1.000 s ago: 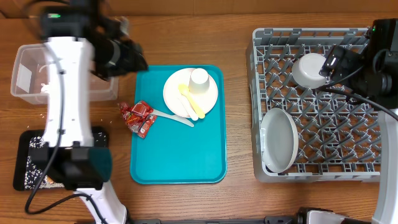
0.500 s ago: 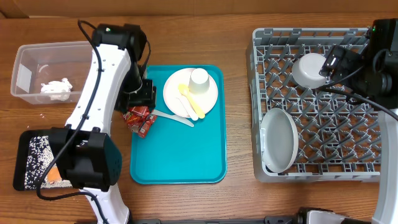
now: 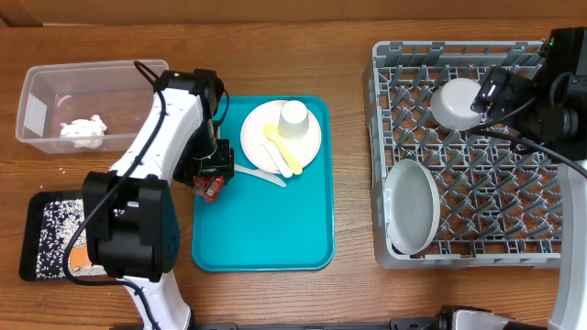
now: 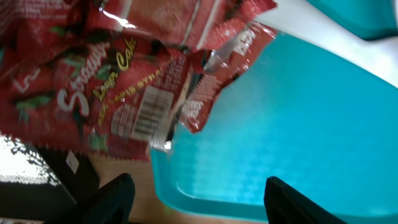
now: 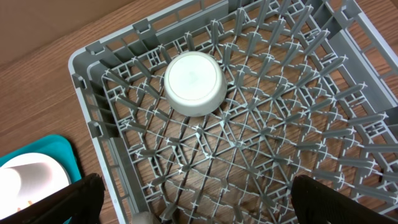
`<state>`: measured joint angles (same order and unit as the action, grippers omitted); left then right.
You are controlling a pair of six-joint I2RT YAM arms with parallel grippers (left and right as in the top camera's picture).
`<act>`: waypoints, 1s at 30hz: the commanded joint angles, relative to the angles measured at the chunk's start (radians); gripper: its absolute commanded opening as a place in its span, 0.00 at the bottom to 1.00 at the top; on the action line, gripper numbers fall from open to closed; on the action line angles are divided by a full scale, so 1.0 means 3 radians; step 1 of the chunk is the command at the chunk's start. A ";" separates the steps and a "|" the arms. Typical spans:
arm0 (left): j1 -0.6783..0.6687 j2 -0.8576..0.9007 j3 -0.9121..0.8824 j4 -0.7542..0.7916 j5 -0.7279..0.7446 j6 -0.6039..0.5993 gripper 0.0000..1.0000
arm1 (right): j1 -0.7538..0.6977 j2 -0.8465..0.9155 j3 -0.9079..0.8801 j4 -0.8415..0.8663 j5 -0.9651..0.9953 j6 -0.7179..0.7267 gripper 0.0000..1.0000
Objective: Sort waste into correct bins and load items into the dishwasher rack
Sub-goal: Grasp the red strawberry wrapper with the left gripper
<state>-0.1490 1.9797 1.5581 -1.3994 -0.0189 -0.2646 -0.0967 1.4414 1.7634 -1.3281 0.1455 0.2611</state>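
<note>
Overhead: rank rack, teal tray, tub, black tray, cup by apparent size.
1. Rack
2. Teal tray
3. Tub and black tray: alike, left arm hides part of each, unranked
4. Cup

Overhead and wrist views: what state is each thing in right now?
Crinkled red wrappers: loose, ungripped, at teal serving tray's edge.
Left claw: open, by the wrappers.
Right claw: open, above grey plastic dishwasher rack.
Small white bowl: upside down in rack.
Round white plate in rack: propped on edge.
Clear rectangular plastic tub: holds crumpled white napkin.
Shallow black rectangular tray: holds white rice grains.
</note>
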 commanded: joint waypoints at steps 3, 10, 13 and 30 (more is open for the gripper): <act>0.0019 0.0011 -0.0151 0.0122 -0.0137 -0.0092 0.69 | 0.0004 0.0010 0.0057 0.0010 0.0036 0.0017 1.00; 0.0010 0.0011 -0.0181 0.0014 -0.0104 -0.0093 0.66 | 0.0004 0.0009 0.0057 0.0010 0.0034 0.0017 1.00; 0.0005 0.0011 -0.0181 -0.0146 -0.0099 -0.0095 0.60 | 0.0004 0.0009 0.0057 0.0010 0.0036 0.0017 1.00; 0.0015 0.0011 -0.0479 0.0256 -0.0322 -0.0329 0.65 | 0.0004 0.0009 0.0057 0.0011 0.0036 0.0017 1.00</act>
<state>-0.1490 1.9797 1.4235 -1.3399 -0.0895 -0.3370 -0.0967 1.4414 1.7634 -1.3285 0.1459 0.2611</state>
